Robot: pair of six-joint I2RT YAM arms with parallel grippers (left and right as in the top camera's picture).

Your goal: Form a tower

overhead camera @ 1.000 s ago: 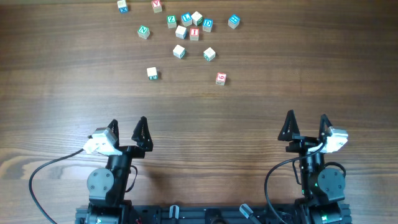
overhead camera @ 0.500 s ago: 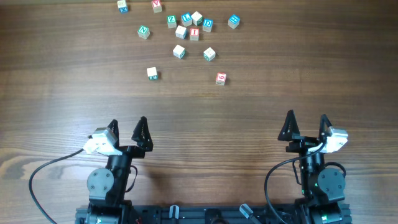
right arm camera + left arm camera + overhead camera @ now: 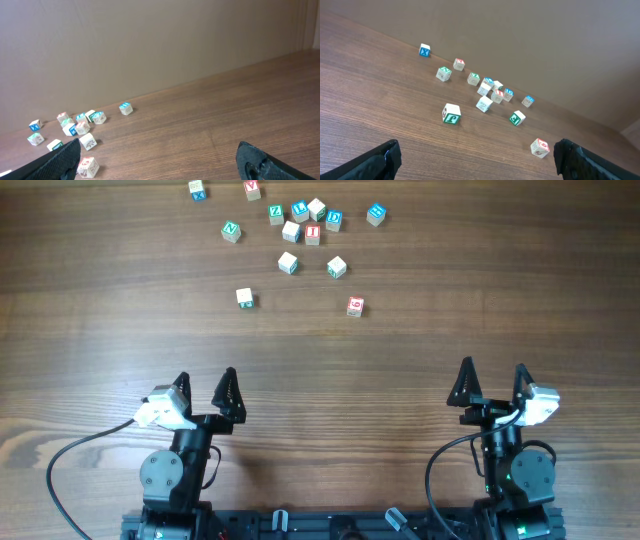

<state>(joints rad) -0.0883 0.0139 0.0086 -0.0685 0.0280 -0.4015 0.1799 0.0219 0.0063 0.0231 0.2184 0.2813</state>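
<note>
Brown wood-grain table (image 3: 400, 350) fills the overhead view, and a plain dull wall (image 3: 150, 50) rises behind it in both wrist views. At the near edge the left gripper (image 3: 205, 375) has its jaws spread wide with nothing between them. The right gripper (image 3: 493, 366) matches it on the other side, just as wide and also empty. Both point toward the far side, over bare wood.

Well apart from them, across the table, lie the alphabet cubes (image 3: 300, 220), all loose. Nearest the arms are a red-faced cube (image 3: 355, 306) and a green-lettered cube (image 3: 245, 298), each alone. Beyond them sit two more singles (image 3: 288, 262), then a tight cluster (image 3: 312, 212) of five or so, close beside one another. An N cube (image 3: 231, 230) lies left of the cluster and a blue cube (image 3: 376, 214) right of it. At the far edge are a blue X cube (image 3: 197, 190) and a red V cube (image 3: 252, 188). As far as the overhead view shows, every cube rests on the wood itself, so stacking has not yet begun
</note>
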